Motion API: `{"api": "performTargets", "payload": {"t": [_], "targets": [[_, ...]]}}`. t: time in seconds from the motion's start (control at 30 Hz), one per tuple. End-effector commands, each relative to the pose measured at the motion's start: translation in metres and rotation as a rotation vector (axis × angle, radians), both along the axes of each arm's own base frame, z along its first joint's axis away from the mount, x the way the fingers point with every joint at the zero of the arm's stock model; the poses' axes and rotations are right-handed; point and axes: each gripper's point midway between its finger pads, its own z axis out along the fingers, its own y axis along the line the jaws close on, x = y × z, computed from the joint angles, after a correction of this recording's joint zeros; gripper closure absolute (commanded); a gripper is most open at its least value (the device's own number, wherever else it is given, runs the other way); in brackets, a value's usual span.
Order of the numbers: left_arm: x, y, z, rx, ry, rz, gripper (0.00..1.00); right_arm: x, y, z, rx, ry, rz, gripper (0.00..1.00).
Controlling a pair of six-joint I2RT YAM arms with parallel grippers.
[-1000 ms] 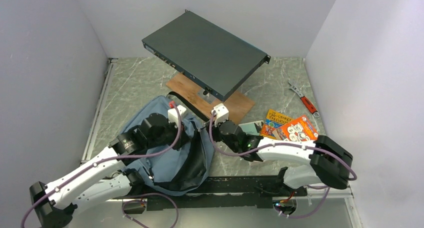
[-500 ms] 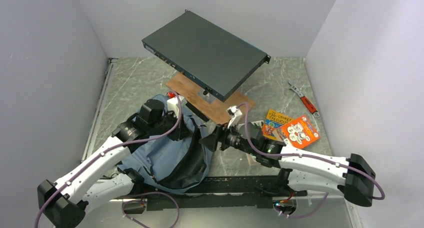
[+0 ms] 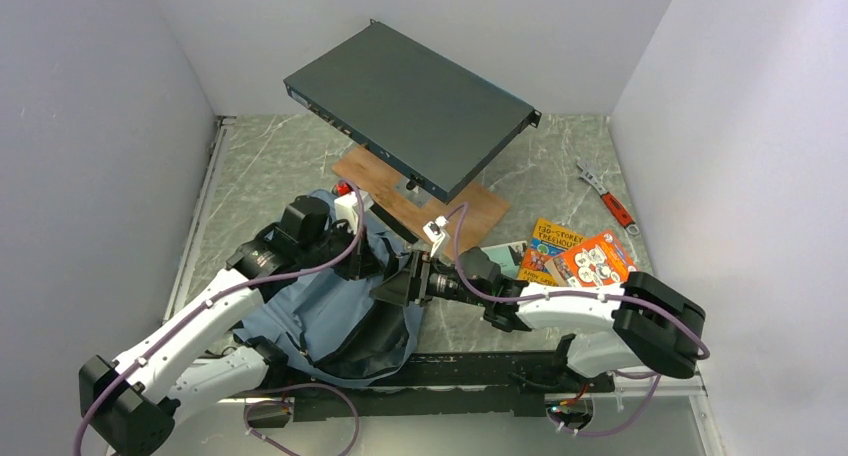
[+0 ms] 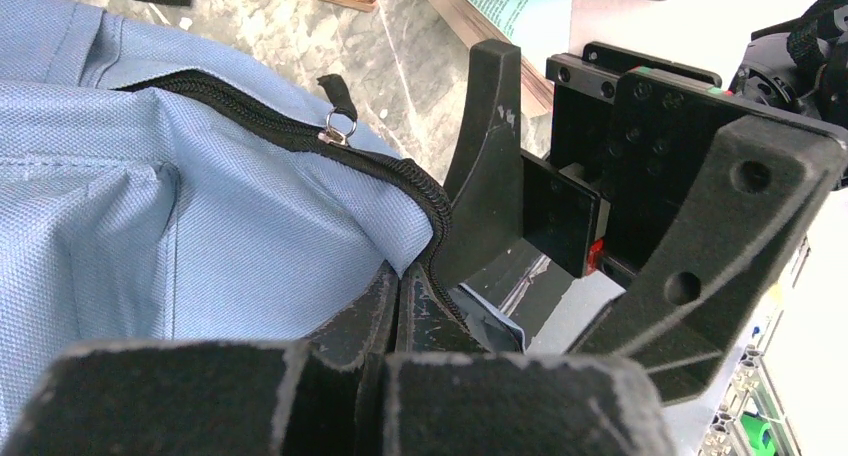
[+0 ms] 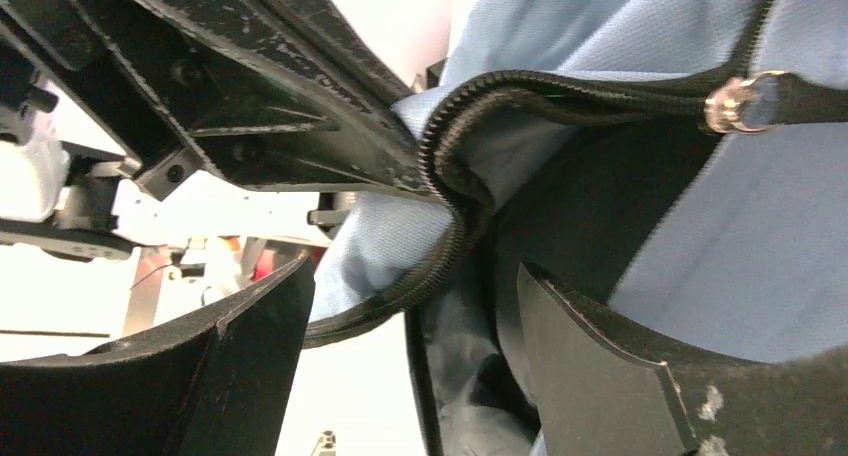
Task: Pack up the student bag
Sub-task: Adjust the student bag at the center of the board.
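The light blue-grey student bag (image 3: 320, 316) lies open at the near left, dark lining showing. My left gripper (image 3: 383, 263) is shut on the bag's zipper edge (image 4: 400, 176), pinching fabric and zipper between its pads (image 4: 405, 301). My right gripper (image 3: 392, 284) is open at the bag's mouth, right beside the left one. In the right wrist view its fingers (image 5: 250, 356) straddle the black zipper edge (image 5: 450, 216) without closing on it. Its black finger also shows in the left wrist view (image 4: 490, 176). A zipper pull (image 4: 340, 126) hangs on the zipper line.
A dark flat metal box (image 3: 410, 106) is propped above a wooden board (image 3: 475, 211) at the back. Colourful books (image 3: 585, 256) and a teal book (image 3: 503, 253) lie on the marble table to the right. A red-handled wrench (image 3: 610, 201) lies far right.
My right gripper has moved left from near the books to the bag's mouth, jaws open. My left gripper has lifted the bag's edge slightly and then held it still.
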Motion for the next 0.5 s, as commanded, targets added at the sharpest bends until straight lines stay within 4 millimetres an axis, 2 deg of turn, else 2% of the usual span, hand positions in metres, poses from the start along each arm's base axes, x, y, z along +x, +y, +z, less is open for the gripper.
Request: {"api": "performTargets", "payload": {"t": [0.0, 0.07, 0.13, 0.17, 0.23, 0.27, 0.37, 0.4, 0.47], "targets": [[0.006, -0.009, 0.031, -0.069, -0.051, -0.014, 1.00, -0.008, 0.012, 0.041, 0.162, -0.020, 0.061, 0.23], [0.007, -0.009, 0.030, -0.062, -0.049, -0.015, 1.00, -0.006, 0.015, 0.040, 0.164, -0.014, 0.063, 0.27], [0.007, -0.006, 0.028, -0.045, -0.047, -0.014, 0.99, -0.004, 0.019, 0.038, 0.158, -0.012, 0.059, 0.38], [0.007, -0.004, 0.028, -0.036, -0.051, -0.009, 0.94, -0.002, 0.021, 0.035, 0.149, -0.007, 0.055, 0.50], [0.007, 0.006, 0.032, -0.008, -0.080, 0.026, 0.79, 0.003, 0.023, 0.029, 0.131, 0.015, 0.040, 0.76], [0.008, 0.013, 0.034, 0.013, -0.104, 0.052, 0.68, 0.004, 0.024, 0.026, 0.126, 0.031, 0.033, 0.84], [0.007, 0.041, 0.043, 0.075, -0.203, 0.128, 0.39, 0.008, 0.026, 0.025, 0.136, 0.068, 0.029, 0.98], [0.006, 0.048, 0.046, 0.086, -0.239, 0.143, 0.28, 0.009, 0.027, 0.027, 0.142, 0.078, 0.031, 1.00], [0.000, 0.056, 0.048, 0.096, -0.274, 0.141, 0.14, 0.014, 0.030, 0.030, 0.149, 0.125, 0.036, 1.00]]}}
